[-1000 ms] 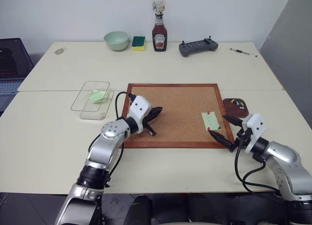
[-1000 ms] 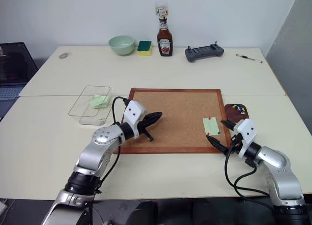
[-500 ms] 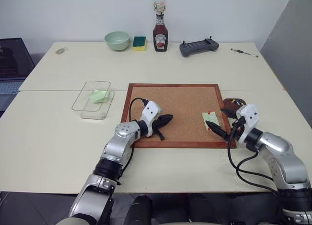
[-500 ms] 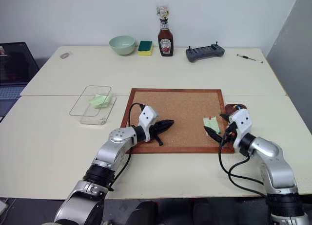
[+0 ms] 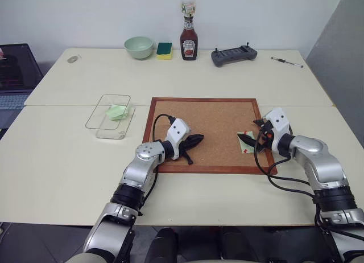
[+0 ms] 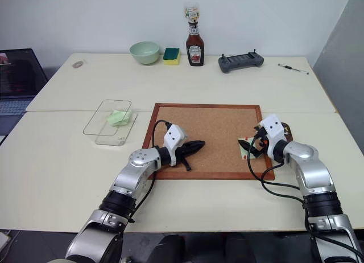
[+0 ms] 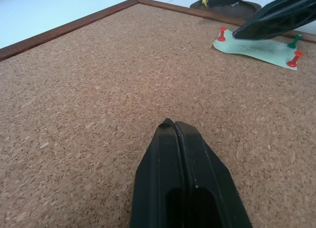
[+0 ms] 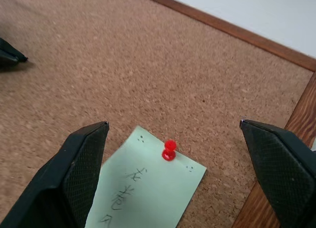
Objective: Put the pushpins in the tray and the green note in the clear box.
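Note:
The green note (image 5: 246,142) lies on the cork board (image 5: 210,123) near its right edge, with a red pushpin (image 8: 169,150) at its far edge. More pushpins, one green (image 7: 295,40) and one red (image 7: 295,59), stick in its near end. My right gripper (image 8: 173,124) is open and low over the note, a finger on either side of the far red pin. The tray (image 7: 249,7) sits just off the board's right side, mostly hidden behind that gripper. My left gripper (image 5: 196,139) is shut and empty over the board's front left. The clear box (image 5: 96,123) stands left of the board.
A brighter folded green paper (image 5: 116,111) lies in the clear box. Along the table's far edge are a pale green bowl (image 5: 139,46), a sponge (image 5: 164,49), a ketchup bottle (image 5: 188,38), a black controller (image 5: 233,56) and a pen (image 5: 286,61). A laptop (image 5: 14,69) sits far left.
My right gripper moved farther out from the board's front right corner to hover over the note. My left gripper slid a little to the right along the board's front.

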